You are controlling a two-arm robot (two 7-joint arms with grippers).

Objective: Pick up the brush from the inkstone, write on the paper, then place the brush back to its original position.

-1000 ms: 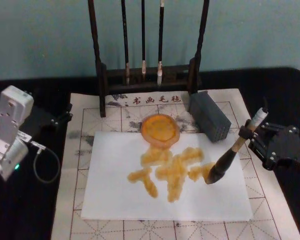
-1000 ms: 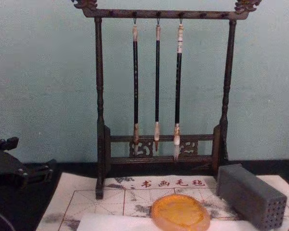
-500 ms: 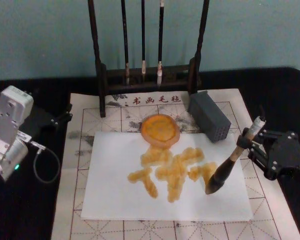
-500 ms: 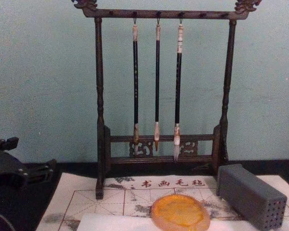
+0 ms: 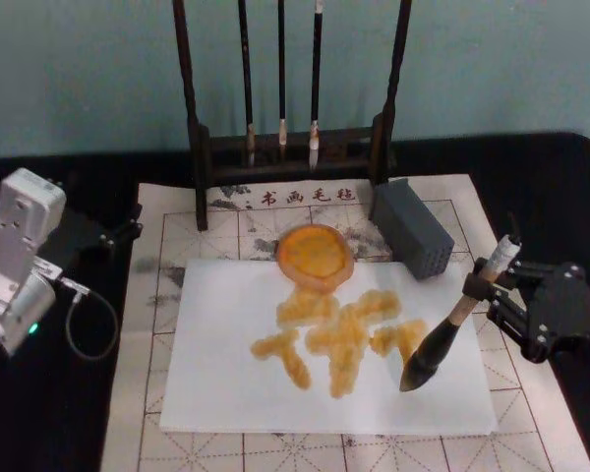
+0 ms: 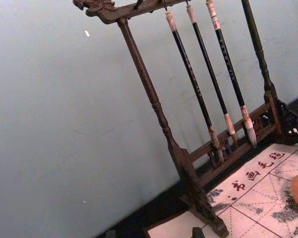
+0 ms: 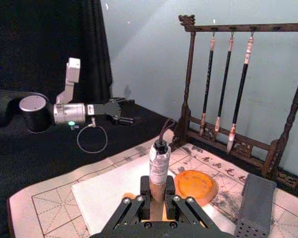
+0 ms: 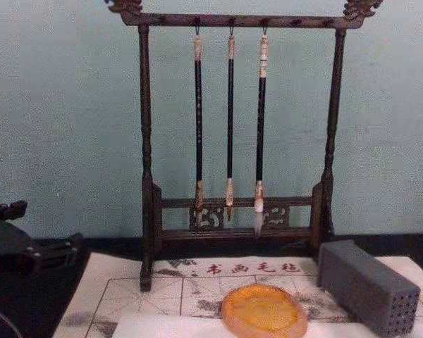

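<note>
Now the right gripper (image 5: 484, 280), jaws clamped on the handle of the brush (image 5: 442, 329), tilts it so the dark tip appears to touch the paper (image 5: 226, 383), likely mid-writing beside amber strokes. The inkstone (image 5: 315, 253) waits at the paper's far edge. The left gripper (image 5: 126, 229) rests aside. A gridded felt mat (image 5: 167, 216) covers a black table (image 5: 59, 413) before a teal wall (image 5: 98, 69).

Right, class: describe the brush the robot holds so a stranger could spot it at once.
From the dark wooden brush rack at the back, come forward to the white paper. Over its right side the right gripper holds the brush tilted, tip down. It is thick and tan-handled, unlike the three thin black brushes hanging there.
</note>
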